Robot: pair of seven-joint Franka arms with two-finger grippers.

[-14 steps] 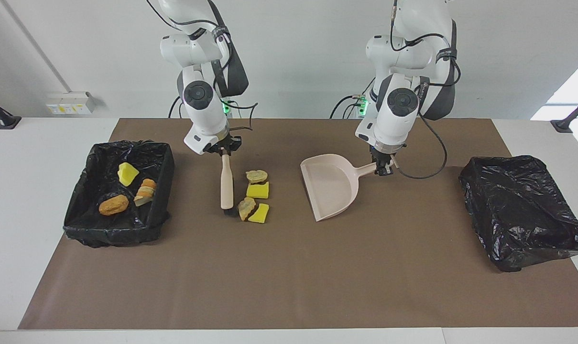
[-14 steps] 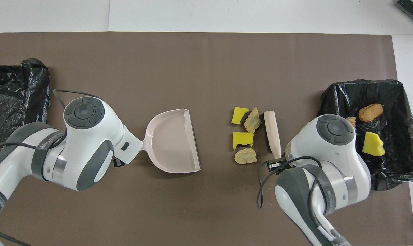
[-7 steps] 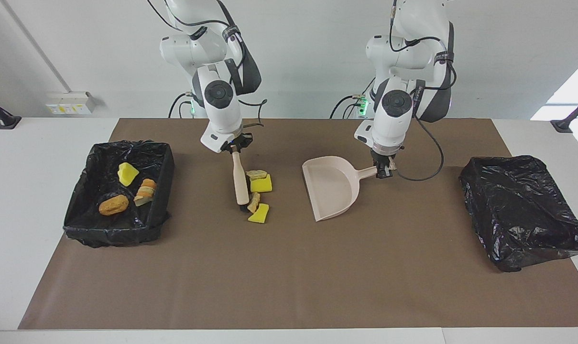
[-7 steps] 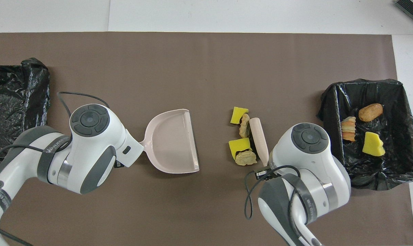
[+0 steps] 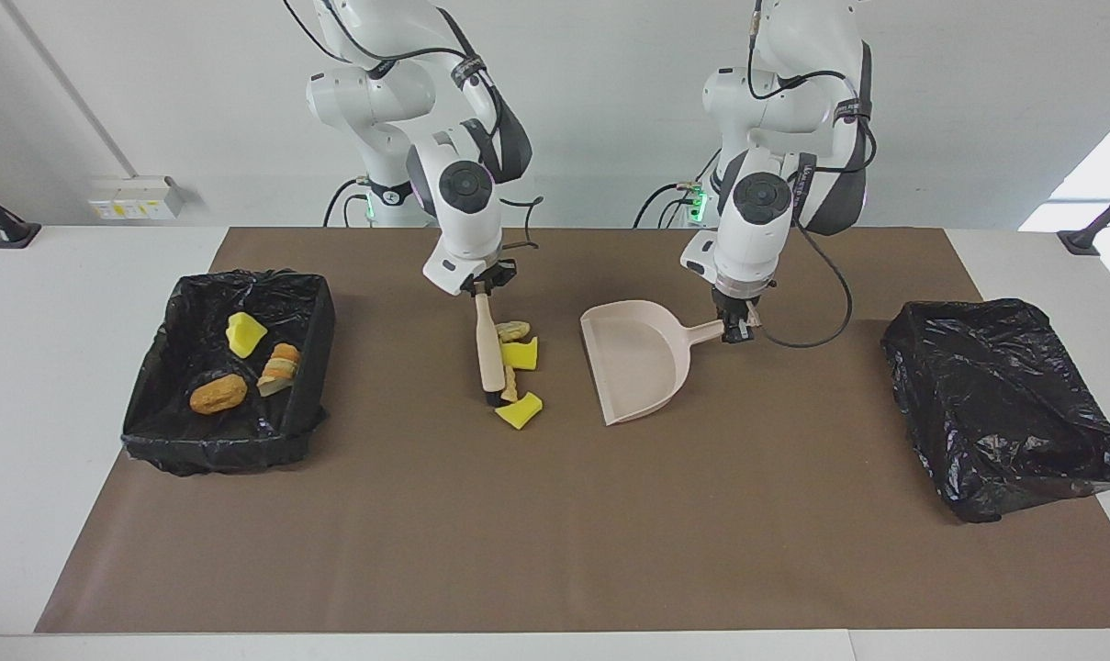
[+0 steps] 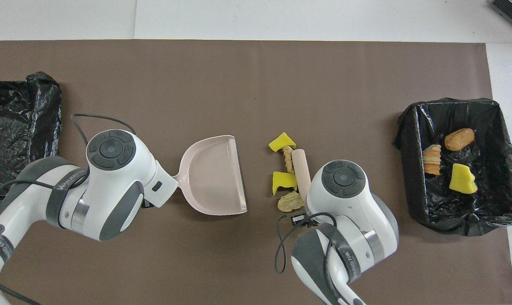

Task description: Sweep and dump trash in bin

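trash (image 5: 521, 353) by brush (image 5: 489, 353) | R fingers (image 5: 481, 287) clamp brush | L fingers (image 5: 734, 323) clamp dustpan (image 5: 637, 358) handle

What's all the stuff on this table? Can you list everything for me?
Brush: one, beige handle, dark bristles, on the mat beside the loose scraps.
Dustpan: one, pale pink, mid-table, mouth toward the scraps.
Loose scraps: four, two yellow, two tan, between brush and dustpan.
Binned scraps: three, yellow, orange-brown, striped tan, in the lined bin.
Lined bin: one, black, at the right arm's end.
Second bin: one, black, at the left arm's end.
Mat: one, brown, covering the table.
Right gripper: shut on the brush handle.
Left gripper: shut on the dustpan handle.
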